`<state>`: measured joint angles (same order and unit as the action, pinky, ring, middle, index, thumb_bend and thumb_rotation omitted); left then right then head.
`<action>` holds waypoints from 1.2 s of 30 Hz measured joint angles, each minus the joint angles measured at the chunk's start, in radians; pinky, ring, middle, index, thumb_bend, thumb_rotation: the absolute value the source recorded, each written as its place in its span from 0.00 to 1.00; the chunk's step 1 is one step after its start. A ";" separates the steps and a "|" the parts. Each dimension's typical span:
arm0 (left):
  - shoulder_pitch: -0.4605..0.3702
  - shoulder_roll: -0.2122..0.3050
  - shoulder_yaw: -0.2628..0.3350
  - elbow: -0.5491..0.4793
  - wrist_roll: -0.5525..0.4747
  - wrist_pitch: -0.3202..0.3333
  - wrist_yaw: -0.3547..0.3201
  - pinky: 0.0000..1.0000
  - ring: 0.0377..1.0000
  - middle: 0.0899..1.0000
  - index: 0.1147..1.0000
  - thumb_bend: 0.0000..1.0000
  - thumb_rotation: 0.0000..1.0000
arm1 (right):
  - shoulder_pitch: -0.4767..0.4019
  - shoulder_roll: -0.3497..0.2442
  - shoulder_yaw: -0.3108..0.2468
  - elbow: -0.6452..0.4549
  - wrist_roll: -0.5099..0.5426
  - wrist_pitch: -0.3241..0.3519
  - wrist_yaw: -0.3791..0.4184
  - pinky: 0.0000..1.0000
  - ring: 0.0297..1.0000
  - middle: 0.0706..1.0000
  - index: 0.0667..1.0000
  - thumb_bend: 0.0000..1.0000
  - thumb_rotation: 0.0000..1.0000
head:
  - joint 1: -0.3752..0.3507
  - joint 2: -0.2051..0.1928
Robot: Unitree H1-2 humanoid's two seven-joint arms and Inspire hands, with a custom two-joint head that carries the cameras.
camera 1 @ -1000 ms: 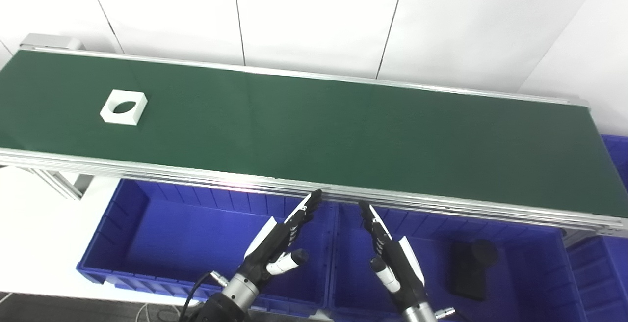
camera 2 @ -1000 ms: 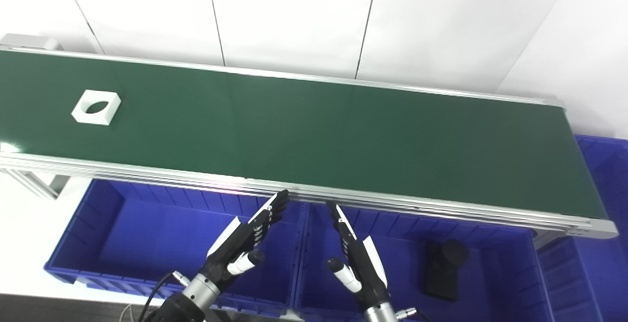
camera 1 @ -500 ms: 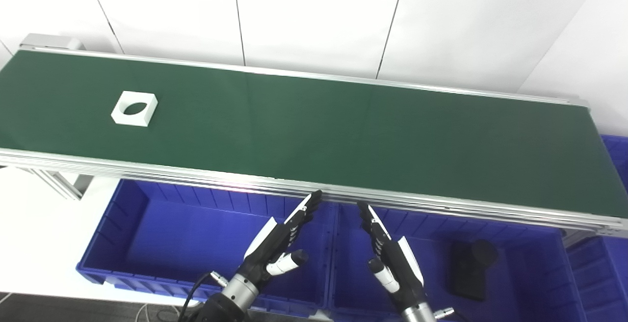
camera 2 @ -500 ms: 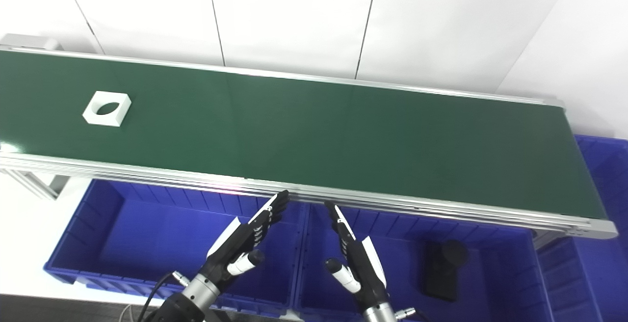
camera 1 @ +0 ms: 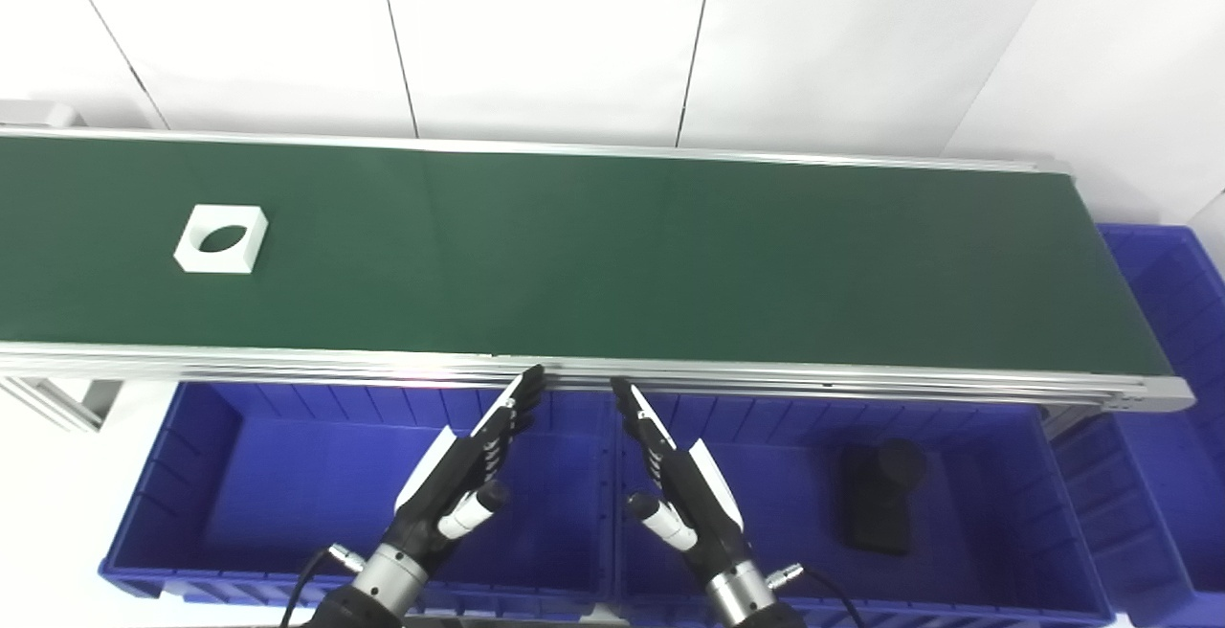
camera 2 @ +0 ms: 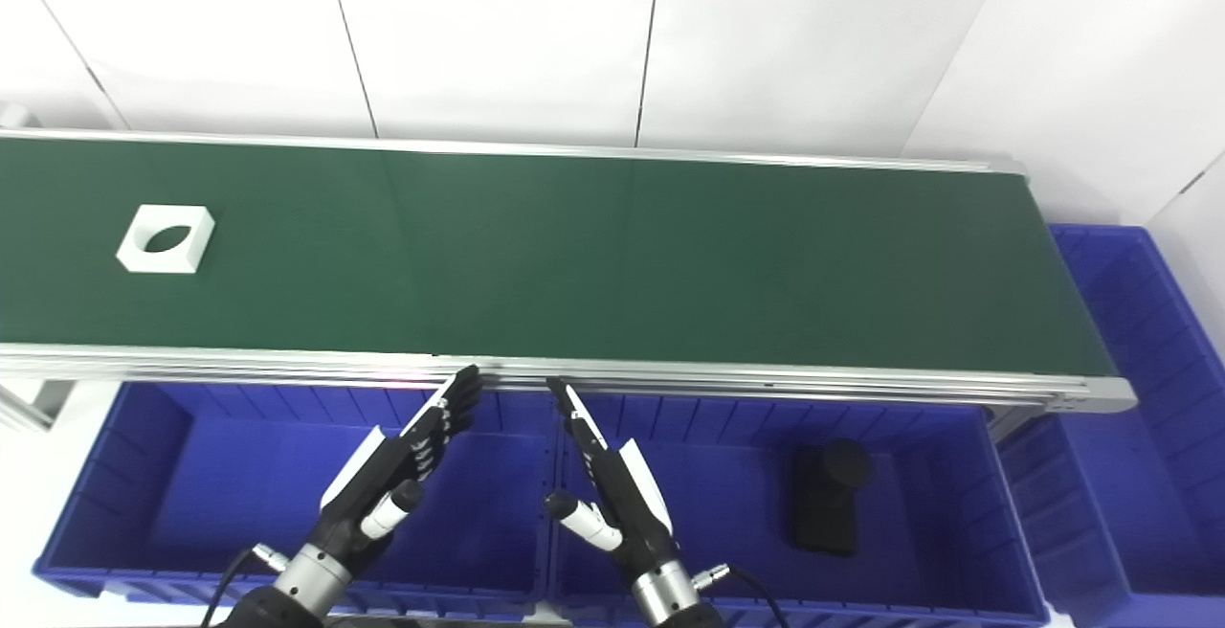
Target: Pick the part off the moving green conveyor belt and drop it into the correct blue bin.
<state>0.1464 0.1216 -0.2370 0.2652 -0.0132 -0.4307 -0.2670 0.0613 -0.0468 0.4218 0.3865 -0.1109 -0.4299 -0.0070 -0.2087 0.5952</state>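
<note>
Several white wall panels [camera 1: 536, 34] with thin dark seams filled the room behind us, well beyond our fingertips. Below them the green conveyor belt [camera 1: 612, 255] ran across the whole view, edged by aluminium rails, its near rail just past the tips of our fingers [camera 1: 522, 393]. Under that rail stood the blue bins: the left bin [camera 1: 191, 475] beneath and to the left of our left hand [camera 1: 455, 480], the middle bin [camera 1: 995, 523] beneath and to the right of our right hand [camera 1: 684, 489], and a third bin [camera 1: 1163, 293] far off to the right, past the belt's end. The shared wall between the left and middle bins lay between our two hands.

A black part [camera 1: 879, 494] lay in the middle bin, well to the right of our right fingers.

The white square part [camera 1: 221, 238], with an oval hole through it, sat flat on the belt, far to the left of our left fingers and beyond them.

Both hands hovered over the bins with fingers stretched out straight and apart, thumbs turned inward, gripping nothing. Nothing stood between our fingers and the belt but the near rail.
</note>
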 measured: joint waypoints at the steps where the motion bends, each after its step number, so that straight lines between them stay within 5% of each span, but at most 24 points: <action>1: 0.000 -0.001 0.000 0.000 0.000 0.000 0.000 1.00 1.00 1.00 1.00 1.00 0.92 | 0.000 -0.001 0.000 0.001 0.001 0.000 0.000 0.98 1.00 1.00 1.00 1.00 0.93 | 0.012 -0.003; 8: 0.000 -0.007 -0.004 0.002 0.004 0.000 -0.001 1.00 1.00 1.00 1.00 1.00 0.91 | 0.000 -0.024 -0.002 0.003 0.017 0.000 0.001 0.98 1.00 1.00 1.00 1.00 0.94 | 0.084 -0.024; 14: 0.000 -0.034 -0.022 0.025 0.049 -0.002 0.028 0.99 1.00 1.00 1.00 1.00 0.90 | 0.003 -0.044 -0.006 0.012 0.036 0.000 0.006 0.99 1.00 1.00 0.99 1.00 0.94 | 0.227 -0.107; 24: -0.028 -0.048 -0.070 0.094 0.080 -0.003 0.094 0.92 1.00 1.00 0.99 1.00 0.83 | 0.006 -0.062 -0.037 0.053 0.054 0.000 0.029 1.00 1.00 1.00 1.00 1.00 0.98 | 0.318 -0.164; 36: -0.041 -0.052 -0.086 0.110 0.080 -0.003 0.106 0.90 0.99 1.00 0.98 1.00 0.80 | -0.008 -0.061 -0.049 0.069 0.051 0.000 0.042 1.00 1.00 1.00 1.00 1.00 1.00 | 0.356 -0.163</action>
<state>0.1056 0.0694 -0.3232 0.3754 0.0663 -0.4332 -0.1607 0.0528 -0.1079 0.3727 0.4551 -0.0597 -0.4300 0.0352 0.1473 0.4326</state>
